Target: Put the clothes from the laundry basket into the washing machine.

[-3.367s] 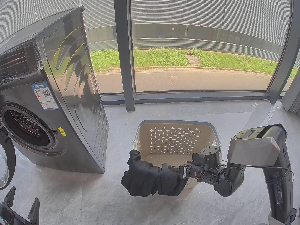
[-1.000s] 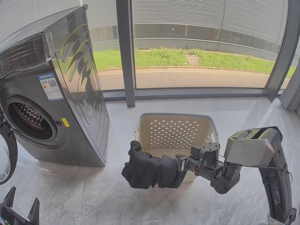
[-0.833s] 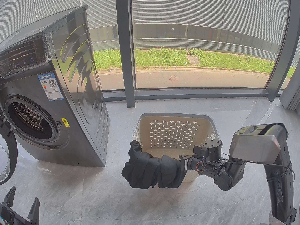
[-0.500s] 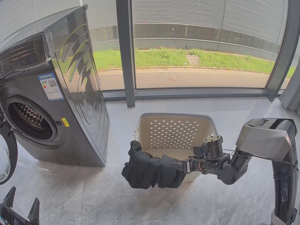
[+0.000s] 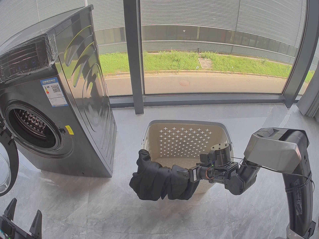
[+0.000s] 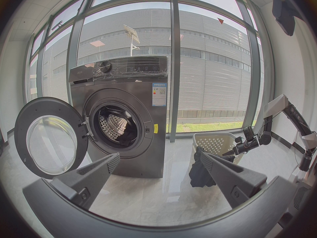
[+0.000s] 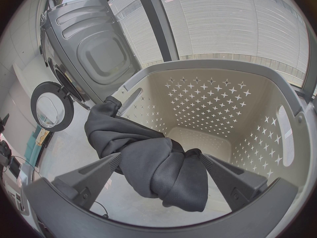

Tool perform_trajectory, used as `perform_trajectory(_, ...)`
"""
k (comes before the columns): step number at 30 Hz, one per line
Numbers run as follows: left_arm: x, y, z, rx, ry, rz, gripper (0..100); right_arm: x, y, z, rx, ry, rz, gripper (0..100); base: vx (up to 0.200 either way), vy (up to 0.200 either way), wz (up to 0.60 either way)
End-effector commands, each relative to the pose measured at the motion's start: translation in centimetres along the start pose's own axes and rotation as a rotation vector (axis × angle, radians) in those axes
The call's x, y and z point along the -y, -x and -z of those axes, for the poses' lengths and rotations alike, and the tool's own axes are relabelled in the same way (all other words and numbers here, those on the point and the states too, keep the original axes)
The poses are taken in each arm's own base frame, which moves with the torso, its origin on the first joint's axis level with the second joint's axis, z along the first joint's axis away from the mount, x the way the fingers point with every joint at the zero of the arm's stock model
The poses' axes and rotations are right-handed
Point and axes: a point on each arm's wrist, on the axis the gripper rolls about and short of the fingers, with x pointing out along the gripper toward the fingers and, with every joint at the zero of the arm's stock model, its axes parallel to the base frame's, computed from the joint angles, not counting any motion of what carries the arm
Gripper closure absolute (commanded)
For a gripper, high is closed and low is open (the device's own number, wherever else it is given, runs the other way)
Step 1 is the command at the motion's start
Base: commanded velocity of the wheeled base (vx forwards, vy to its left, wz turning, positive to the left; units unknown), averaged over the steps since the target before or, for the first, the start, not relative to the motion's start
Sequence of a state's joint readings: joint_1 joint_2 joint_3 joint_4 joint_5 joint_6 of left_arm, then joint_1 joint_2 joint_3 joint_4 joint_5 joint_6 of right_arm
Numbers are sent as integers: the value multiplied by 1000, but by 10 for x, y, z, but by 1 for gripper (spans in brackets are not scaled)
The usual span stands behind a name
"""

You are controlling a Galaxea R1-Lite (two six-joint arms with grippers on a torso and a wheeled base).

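A black garment (image 5: 159, 181) hangs bunched over the near left rim of the beige laundry basket (image 5: 186, 122), partly outside it. My right gripper (image 5: 186, 176) is at the garment's right end. In the right wrist view its fingers stand wide open on either side of the bunched garment (image 7: 158, 169). The grey washing machine (image 5: 66, 93) stands at the left with its round door (image 5: 6, 170) swung open and its drum (image 5: 31, 126) exposed. A dark item (image 6: 127, 138) lies inside the drum. My left gripper (image 5: 21, 218) is open low at the near left, facing the machine.
The basket's floor (image 7: 198, 139) is bare. Grey marble floor (image 5: 99, 209) spreads between machine and basket. A window wall with a dark pillar (image 5: 133, 50) stands behind both.
The right arm drew its elbow out to the right, then came back; the gripper edged left into the garment. The garment and the left gripper stayed put. The head view shifted since the oldest frame.
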State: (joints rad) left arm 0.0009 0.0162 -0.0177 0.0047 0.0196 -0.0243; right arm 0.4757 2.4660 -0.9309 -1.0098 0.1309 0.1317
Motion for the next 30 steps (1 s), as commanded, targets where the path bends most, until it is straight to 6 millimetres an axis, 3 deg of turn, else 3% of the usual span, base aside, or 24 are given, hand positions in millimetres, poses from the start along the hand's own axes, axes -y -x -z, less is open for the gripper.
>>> perform_trajectory(1, 0, 0, 5, 0, 0, -1, 0, 2, -10, 8, -12, -1, 1, 0, 0, 0, 0)
perform_trajectory(15, 0, 0, 5, -1, 2, -6, 0, 3, -16, 13, -4, 1, 0, 0, 0, 0, 0)
perform_trajectory(16, 0, 0, 5, -1, 2, -6, 0, 3, -17, 13, -4, 1, 0, 100, 0, 0, 0)
perform_trajectory(30, 0, 0, 5, 0, 2, -6, 0, 5, -16, 10, 20, -1, 4, 100, 0, 0, 0)
